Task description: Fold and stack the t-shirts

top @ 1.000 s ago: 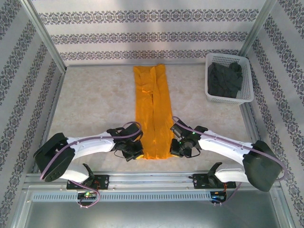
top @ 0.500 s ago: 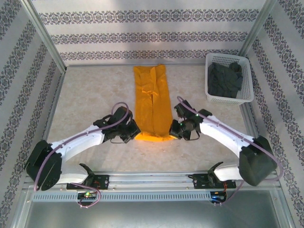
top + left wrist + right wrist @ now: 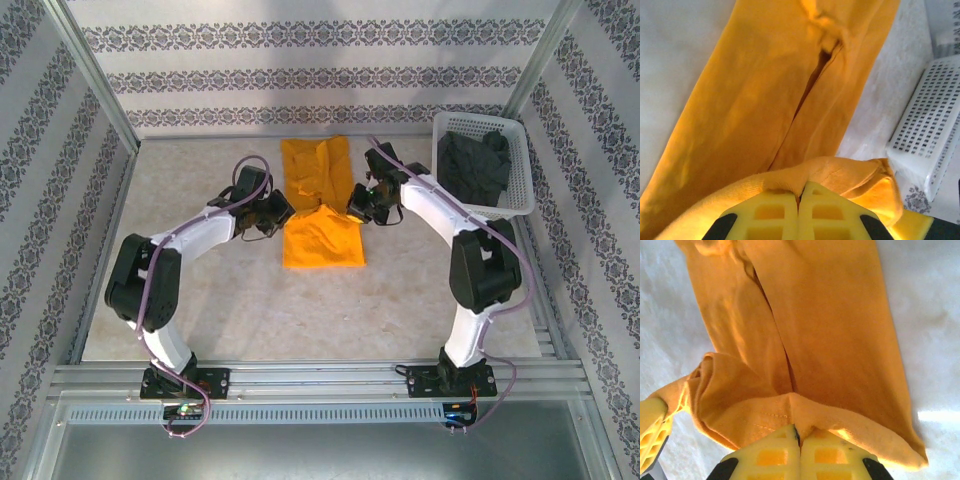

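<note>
- Table (image 3: 190,290): bare marble-look surface left of the orange shirt (image 3: 322,240), and a wide open band on its near side toward the arm bases.
- Left gripper (image 3: 275,212) (image 3: 799,195): at the orange shirt's left edge, about mid-length. Jaws pressed together, with a fold of orange hem pinched between them. The left wrist view shows cloth bunched over the pads.
- Orange shirt (image 3: 765,100) (image 3: 830,315): a narrow strip on the table's midline, its far end near the back wall. The near part is doubled back over itself. The fold's near edge is straight and its corners roughly square. The raised hem sags between the two grippers. A long slit-like crease runs down the lower layer.
- Right gripper (image 3: 358,203) (image 3: 800,432): at the orange shirt's right edge, level with the left one. Jaws closed tight on the hem, with a stitched seam just above the pads.
- Basket (image 3: 520,160) (image 3: 930,135): right of the orange shirt, in the far corner, well apart from it. Open table lies between them. The right arm's elbow sits close to the basket's near-left corner.
- Grey shirt (image 3: 475,165): crumpled inside the basket.
- Since a second ago: both grippers were low at the strip's near end, which lay flat at full length. They have carried that end toward the far wall, shortening the strip. The arms have stretched out. The basket and grey shirt are unmoved.
</note>
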`<action>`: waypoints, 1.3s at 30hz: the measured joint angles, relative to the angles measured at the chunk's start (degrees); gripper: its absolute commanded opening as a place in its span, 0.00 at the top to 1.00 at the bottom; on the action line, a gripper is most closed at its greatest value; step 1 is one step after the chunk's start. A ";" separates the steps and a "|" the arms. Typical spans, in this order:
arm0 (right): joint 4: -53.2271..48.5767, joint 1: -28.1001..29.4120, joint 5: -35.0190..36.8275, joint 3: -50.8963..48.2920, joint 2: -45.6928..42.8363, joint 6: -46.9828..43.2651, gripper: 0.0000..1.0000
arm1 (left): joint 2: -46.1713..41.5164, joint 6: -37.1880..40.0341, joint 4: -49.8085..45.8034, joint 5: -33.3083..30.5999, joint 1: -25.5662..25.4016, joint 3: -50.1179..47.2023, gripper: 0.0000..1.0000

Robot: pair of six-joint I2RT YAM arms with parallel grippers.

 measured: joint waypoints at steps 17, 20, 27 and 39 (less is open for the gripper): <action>-2.99 -3.96 -2.34 17.46 17.97 -2.43 0.48 | 15.65 5.51 -2.84 1.05 3.41 14.23 0.46; -2.86 -4.79 -1.92 16.61 16.09 -3.74 0.46 | 11.78 5.66 -3.56 -0.52 3.34 10.23 0.43; 0.52 -6.23 -0.61 -3.96 -1.40 -3.67 0.49 | -5.64 0.92 -2.86 -1.57 0.37 -10.21 0.45; 9.33 -3.41 -2.78 -24.85 -5.73 2.71 0.49 | -2.82 -10.69 6.25 0.07 -3.32 -19.50 0.57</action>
